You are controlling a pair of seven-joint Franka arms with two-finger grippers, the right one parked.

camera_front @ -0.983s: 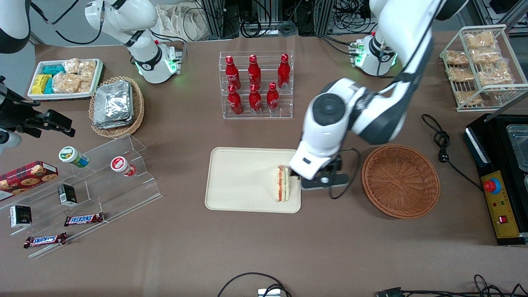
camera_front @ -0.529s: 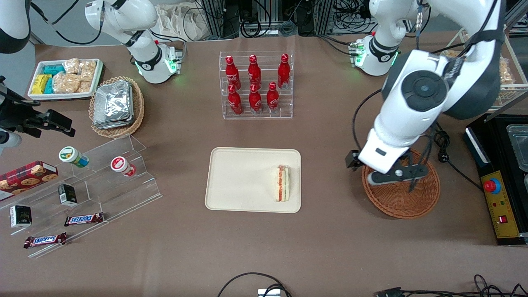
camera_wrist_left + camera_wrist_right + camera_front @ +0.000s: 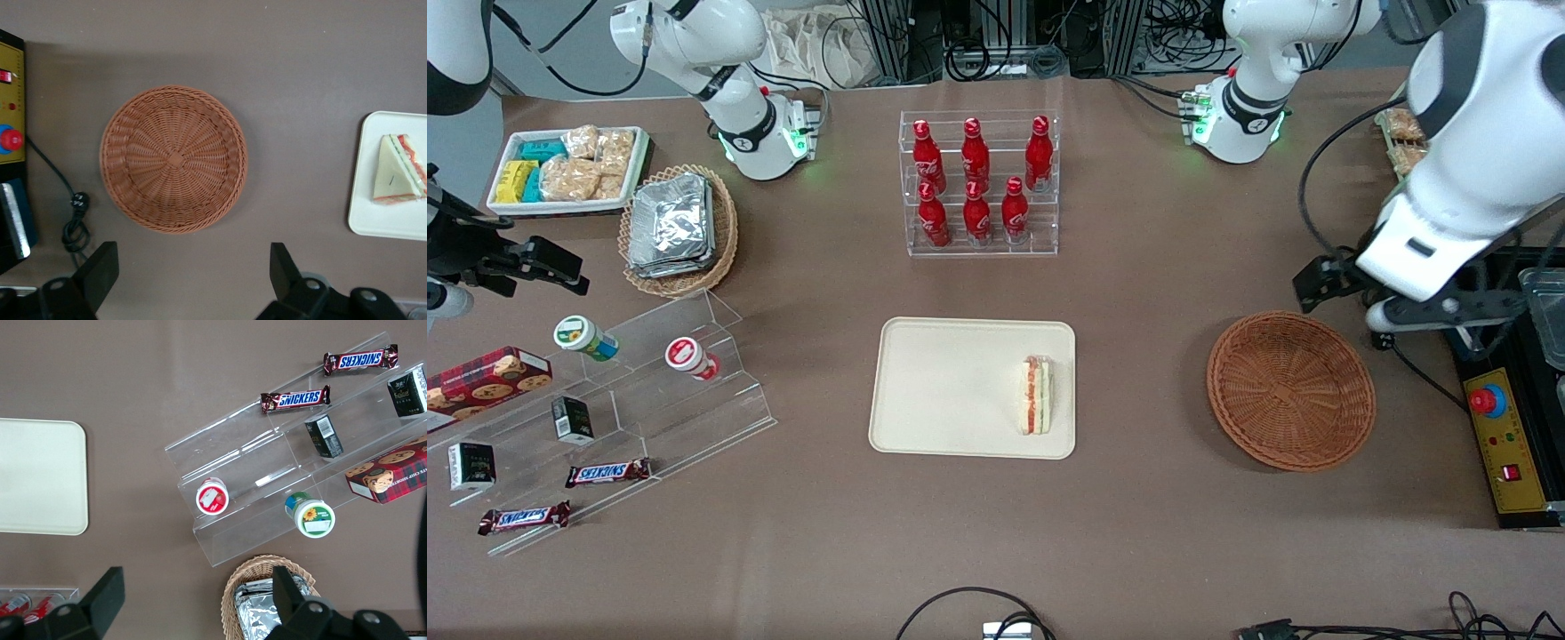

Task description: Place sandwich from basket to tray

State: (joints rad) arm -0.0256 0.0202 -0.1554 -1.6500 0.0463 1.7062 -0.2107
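Lying on its side, the sandwich [image 3: 1037, 396] is resting on the tray [image 3: 951, 391], at the tray's edge toward the working arm's end. Nothing is sitting in the basket [image 3: 1290, 389] on the counter [image 3: 1138, 533]. High above the counter just beside the basket, the claw [image 3: 193, 283] is hanging with fingers [image 3: 100, 270] spread, grasping nothing.
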